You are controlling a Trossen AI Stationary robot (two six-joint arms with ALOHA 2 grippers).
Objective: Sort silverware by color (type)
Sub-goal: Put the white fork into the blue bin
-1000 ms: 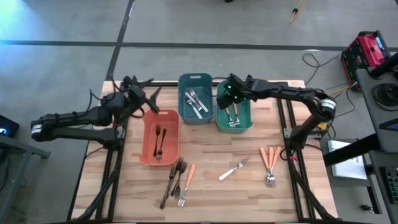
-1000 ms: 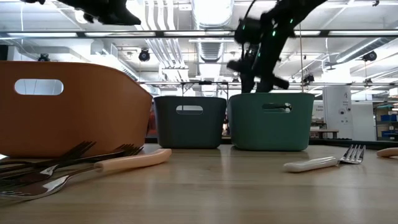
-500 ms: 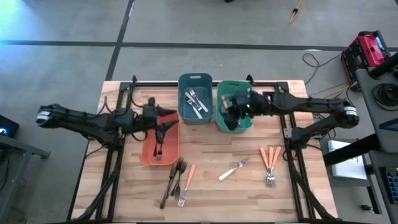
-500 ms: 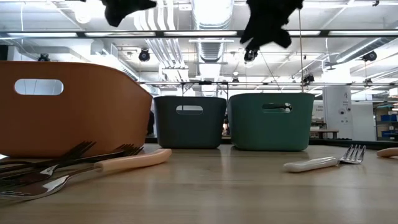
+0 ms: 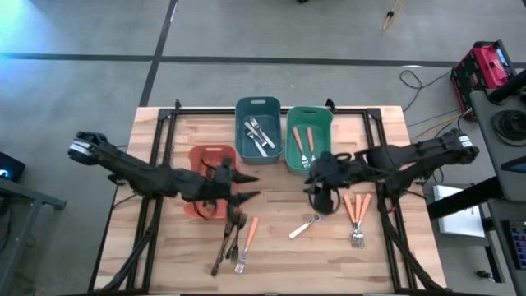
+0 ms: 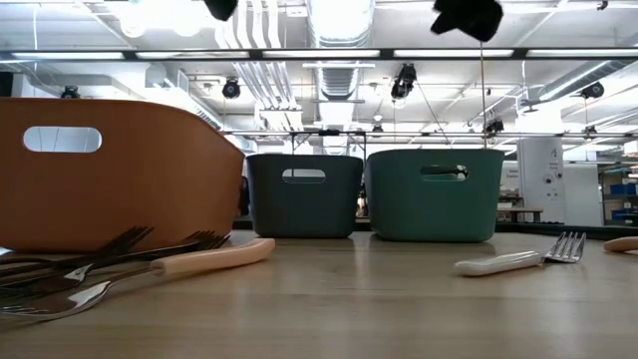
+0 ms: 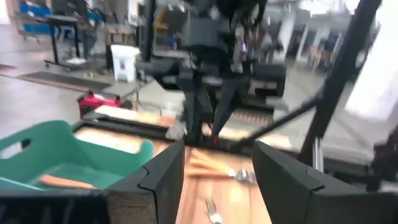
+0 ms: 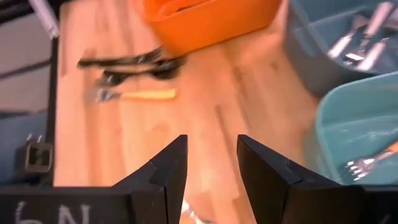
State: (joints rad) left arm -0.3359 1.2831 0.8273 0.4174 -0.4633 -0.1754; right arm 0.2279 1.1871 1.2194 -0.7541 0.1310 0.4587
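High view: the left pincer (image 5: 240, 187) hangs over the tabletop just right of the salmon bin, fingers spread and empty. Just toward six o'clock lies a cluster of dark forks (image 5: 228, 234) with one orange-handled fork (image 5: 246, 243). The right pincer (image 5: 320, 187), also parted and empty, hovers above the tabletop (image 5: 279, 205) near the green bin (image 5: 310, 123); orange-handled forks (image 5: 357, 215) lie at its four o'clock.

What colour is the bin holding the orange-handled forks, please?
Green; the bin shows best in the high view, with the orange-handled forks inside.
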